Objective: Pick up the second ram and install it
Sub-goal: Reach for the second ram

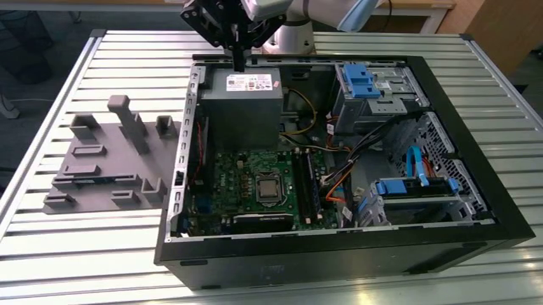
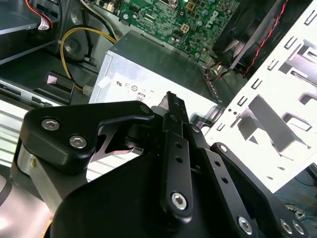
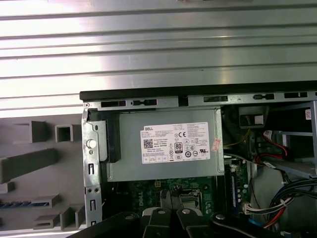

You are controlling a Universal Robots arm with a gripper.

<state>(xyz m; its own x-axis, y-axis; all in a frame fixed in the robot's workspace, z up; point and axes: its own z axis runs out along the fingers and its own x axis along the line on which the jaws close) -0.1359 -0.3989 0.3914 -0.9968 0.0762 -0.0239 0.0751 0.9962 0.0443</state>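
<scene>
My gripper (image 1: 238, 63) hangs over the far end of the open computer case (image 1: 339, 254), just above the grey power supply (image 1: 241, 95). Its black fingers are shut together with nothing showing between them, as seen in both wrist views (image 2: 171, 99) (image 3: 171, 194). In the first wrist view a thin dark blue stick, which looks like the second ram (image 3: 22, 204), lies in a groove of the grey moulded tray (image 3: 29, 163). That tray (image 1: 110, 159) sits outside the case on the exterior view's left, well away from the gripper.
Inside the case are the green motherboard (image 1: 246, 190) with long black slot strips (image 1: 304, 187), loose cables (image 1: 373, 136) and blue-tabbed drive cages (image 1: 369, 82). The case and tray rest on a ribbed metal table (image 1: 85, 254). A case fan (image 2: 247, 29) sits by the perforated wall.
</scene>
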